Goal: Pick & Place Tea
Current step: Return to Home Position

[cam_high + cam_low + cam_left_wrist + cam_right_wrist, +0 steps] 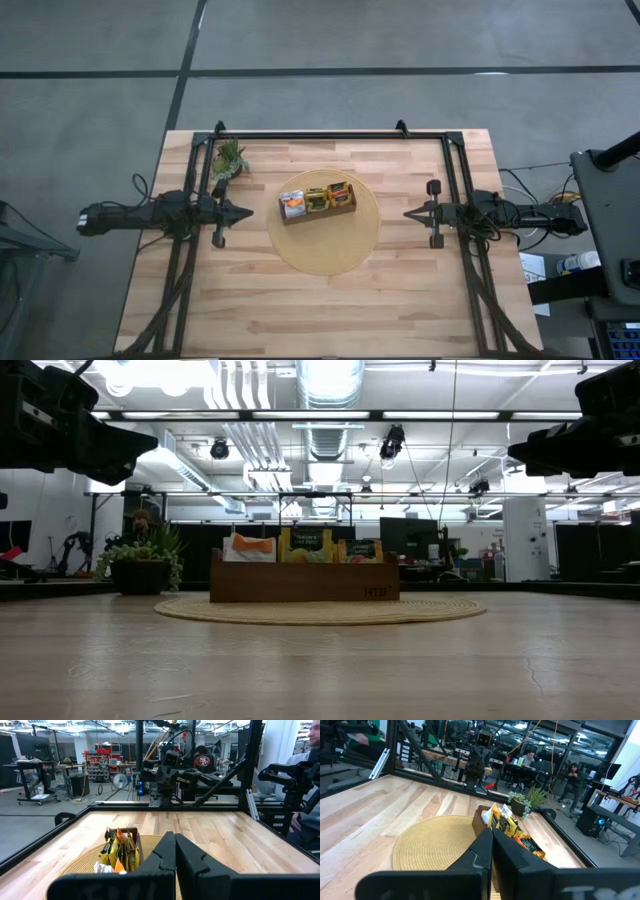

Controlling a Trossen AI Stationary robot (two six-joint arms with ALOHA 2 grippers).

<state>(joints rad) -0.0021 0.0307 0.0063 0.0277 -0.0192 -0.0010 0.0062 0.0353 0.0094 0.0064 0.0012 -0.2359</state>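
Note:
The tea sachets [318, 200] stand upright in a brown wooden divided tray [317, 214] on a round woven mat [330, 250] at the table's middle: white-orange ones at the left end, yellow-dark ones in the middle, orange ones at the right. In the low view the sachets [305, 546] stick up above the tray's wall [300, 582]. My left gripper [247, 212] is shut and hovers left of the mat, pointing at the tray; the left wrist view shows its fingers [175, 855] closed. My right gripper [408, 212] is shut right of the mat, its fingers [492, 850] closed.
A small potted plant [229, 160] stands near the table's far left corner. A black frame [330, 135] runs along the far edge and both sides. The wooden table [330, 310] has bare room in front of the mat. A person sits beyond the table [307, 760].

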